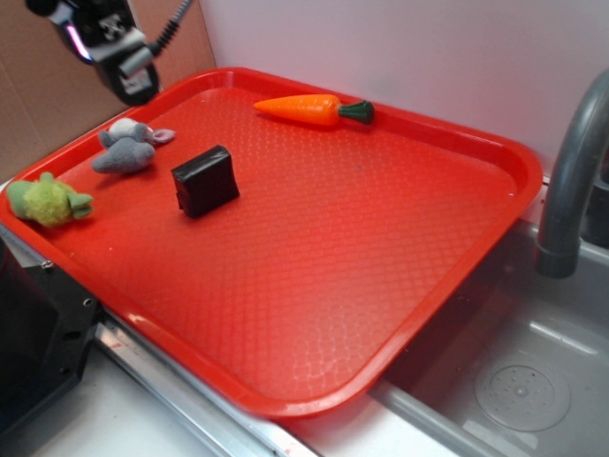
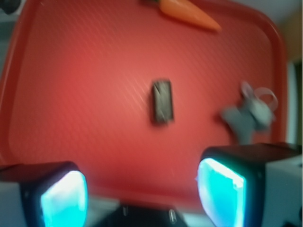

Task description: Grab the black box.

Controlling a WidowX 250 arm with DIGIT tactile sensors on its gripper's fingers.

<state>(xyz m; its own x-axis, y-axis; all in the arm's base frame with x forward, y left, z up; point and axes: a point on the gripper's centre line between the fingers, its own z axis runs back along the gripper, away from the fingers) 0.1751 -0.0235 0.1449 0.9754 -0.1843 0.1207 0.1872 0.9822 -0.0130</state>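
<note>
Jaws stood wide apart, holding nothing, above the red tray [image 1: 457,238]; black box [image 1: 205,180] lay beside the grey plush toy [image 1: 126,149].

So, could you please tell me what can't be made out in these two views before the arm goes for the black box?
- End effector: the exterior view's top edge cuts it off, so its fingertips' spacing is unreadable there.
- Black box: motion blur in the wrist view smears its surface detail.
- Grey plush toy: blurred in the wrist view, partly behind a finger pad.
- Carrot: its leafy end is cropped by the wrist view's top edge.
</note>
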